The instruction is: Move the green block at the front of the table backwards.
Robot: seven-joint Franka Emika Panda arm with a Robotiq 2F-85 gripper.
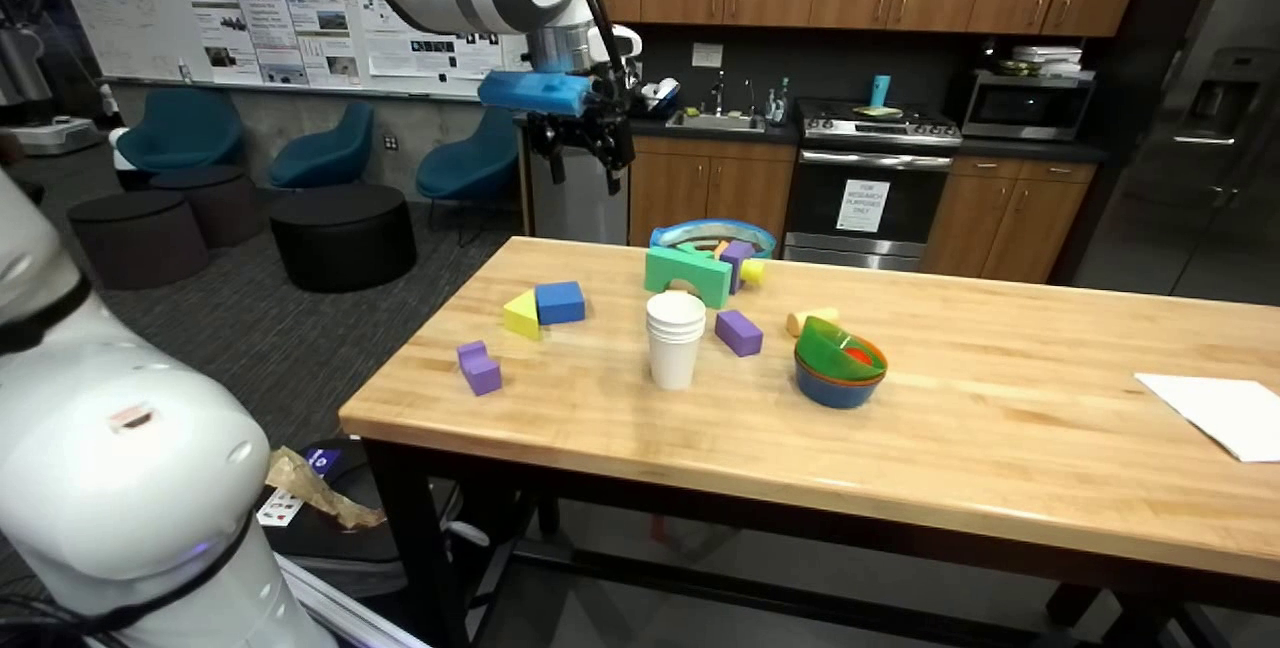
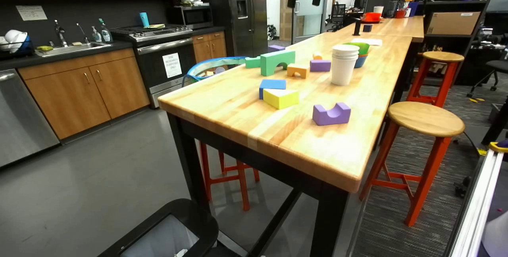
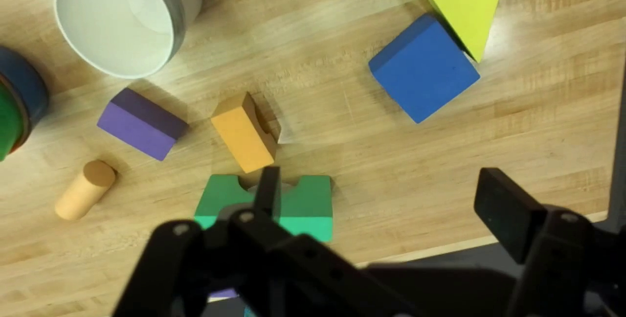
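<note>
No small lime-green block shows for certain. A yellow, slightly greenish triangular block (image 1: 521,314) lies against a blue block (image 1: 560,302) near the table's end; it also shows in the wrist view (image 3: 462,6). A larger green arch block (image 1: 688,274) stands farther back on the wooden table (image 1: 960,428); it also shows in an exterior view (image 2: 278,60) with a smaller green piece (image 2: 253,62) behind it. My gripper (image 1: 585,175) is open and empty, high above the table. In the wrist view (image 3: 379,185) its left finger partly hides the green arch block (image 3: 305,204).
Stacked white cups (image 1: 674,343) stand mid-table. Purple blocks (image 1: 739,333) (image 1: 480,368), an orange arch (image 2: 298,70), a tan cylinder (image 3: 85,190) and stacked bowls (image 1: 840,378) lie around. A blue-rimmed basket (image 1: 712,226) is at the long edge. White paper (image 1: 1220,413) lies farther along.
</note>
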